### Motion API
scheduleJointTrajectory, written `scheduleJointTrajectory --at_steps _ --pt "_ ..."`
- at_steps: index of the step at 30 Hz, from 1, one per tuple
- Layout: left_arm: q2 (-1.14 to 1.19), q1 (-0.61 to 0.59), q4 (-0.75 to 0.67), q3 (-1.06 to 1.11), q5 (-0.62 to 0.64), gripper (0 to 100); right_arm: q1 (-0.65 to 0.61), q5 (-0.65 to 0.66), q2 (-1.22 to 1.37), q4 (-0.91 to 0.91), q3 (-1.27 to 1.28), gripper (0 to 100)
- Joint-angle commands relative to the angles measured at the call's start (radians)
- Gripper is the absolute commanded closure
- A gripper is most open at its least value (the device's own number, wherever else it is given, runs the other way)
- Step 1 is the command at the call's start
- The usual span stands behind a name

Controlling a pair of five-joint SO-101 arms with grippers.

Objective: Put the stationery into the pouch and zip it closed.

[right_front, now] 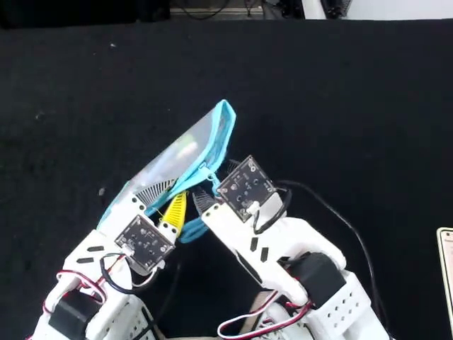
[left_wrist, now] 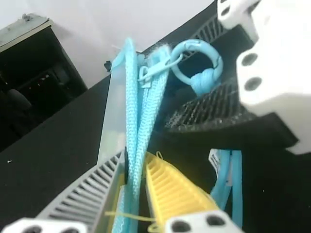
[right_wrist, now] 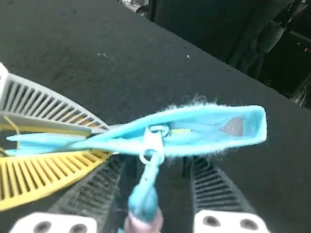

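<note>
Black cloth covers the counter [right_front: 354, 106], and near its middle the pouch [right_front: 191, 152] is held on edge between our two arms. We cannot tell whether its far corner rests on the cloth. It has a clear plastic side and a pale blue woven zip band. Something yellowish shows faintly inside, too dim to name.

The slider [right_wrist: 153, 136] sits partway along the band. The stretch beyond it gapes open, so we judge the zipping unfinished.

Our left tool [left_wrist: 136, 162], one grey finger and one yellow, is clamped on the pouch at the near end of the band. Our right tool [right_wrist: 156, 167] has its black ribbed fingers apart, with the pull ring [left_wrist: 197, 60] hanging loose between them, not pinched.

We expect the pouch to be light and floppy. The plastic side is likely slick and the band will buckle if pushed, so the anchoring grip belongs on the woven band. The pulling grip belongs on the ring or its knotted cord, drawn straight along the zip while the band is kept taut.

Well off to one side, a pale flat thing [right_front: 446, 269] lies at the counter's edge.
</note>
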Motion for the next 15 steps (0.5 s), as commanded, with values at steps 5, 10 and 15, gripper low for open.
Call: scheduleJointTrajectory --at_steps 5,10,15 --pt "0.015 -0.002 0.052 0.071 -0.011 97 0.058 -0.017 -0.008 -0.005 -0.064 83.5" --pt "0.015 -0.004 0.052 0.071 -0.011 97 0.071 -0.054 -0.124 0.002 -0.051 83.8" --pt "0.015 -0.004 0.049 0.071 -0.011 97 0.071 -0.052 -0.173 -0.009 -0.004 83.9"
